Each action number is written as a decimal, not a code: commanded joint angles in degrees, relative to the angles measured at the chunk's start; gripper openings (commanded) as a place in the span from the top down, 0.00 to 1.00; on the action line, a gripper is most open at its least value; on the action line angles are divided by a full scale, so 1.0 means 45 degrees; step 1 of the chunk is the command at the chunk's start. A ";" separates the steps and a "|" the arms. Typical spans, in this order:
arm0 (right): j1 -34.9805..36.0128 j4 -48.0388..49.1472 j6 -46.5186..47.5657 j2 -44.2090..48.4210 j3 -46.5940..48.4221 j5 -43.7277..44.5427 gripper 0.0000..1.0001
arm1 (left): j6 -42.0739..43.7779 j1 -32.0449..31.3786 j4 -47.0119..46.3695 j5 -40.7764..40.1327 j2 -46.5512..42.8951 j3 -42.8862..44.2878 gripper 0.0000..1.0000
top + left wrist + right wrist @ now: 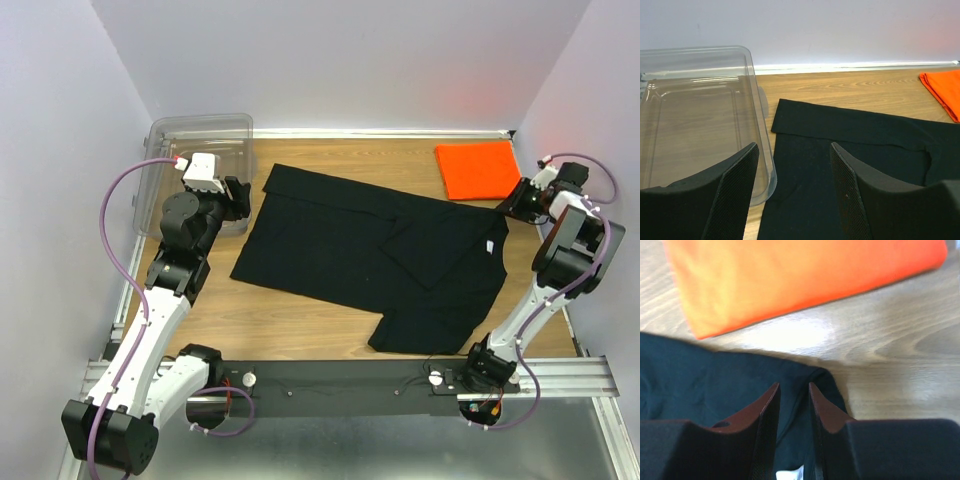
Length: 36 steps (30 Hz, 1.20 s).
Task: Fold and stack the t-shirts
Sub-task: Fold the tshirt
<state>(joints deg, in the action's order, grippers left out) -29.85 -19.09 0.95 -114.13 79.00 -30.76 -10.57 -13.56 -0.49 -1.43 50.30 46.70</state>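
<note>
Top external view shows the black shirt [340, 250] lying on the desk [300, 325], only partly folded. Its far edge is turned over in a band and one flap lies across its right half, but the body is wide and uneven. The orange shirt [478, 168] sits just beyond the black shirt's far right corner as a neat folded rectangle, so that half looks done. The bin [170, 135] stands just left of the black shirt.

The left claw [238, 198] hovers at the black shirt's left edge, spread wide and holding nothing. The right claw [510, 203] is at its far right corner, nearly closed. Whether it pinches cloth cannot be told.

Finishing the black shirt's folds and stacking the two shirts appear to remain.
</note>
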 commanded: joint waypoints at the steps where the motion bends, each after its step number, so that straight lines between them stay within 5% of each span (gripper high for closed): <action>1: -0.0047 -0.0074 -0.0718 -0.0614 0.0568 -0.0137 0.64 | 0.0024 0.0065 0.0031 0.0240 -0.0124 -0.0006 0.33; 10: -0.0047 -0.0074 -0.0992 -0.1279 0.0804 -0.0039 0.66 | 0.0044 0.0065 0.0031 0.0259 -0.0144 0.0013 0.33; 18: -0.0067 -0.0054 -0.0583 -0.0246 0.0180 0.1074 1.00 | 0.0044 0.0065 0.0031 0.0240 -0.0163 0.0013 0.33; 31: -0.0067 -0.0054 0.0081 0.0303 -0.0310 0.3047 0.99 | 0.0024 0.0065 0.0031 0.0572 -0.0144 0.0033 0.33; 36: -0.0067 -0.0035 0.0276 0.0127 -0.0271 0.3476 0.86 | 0.0044 0.0065 0.0031 0.0533 -0.0104 -0.0006 0.33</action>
<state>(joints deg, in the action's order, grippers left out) -29.85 -19.55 0.36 -113.82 78.46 -19.11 -10.57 -13.56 -0.49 -0.32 50.30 46.70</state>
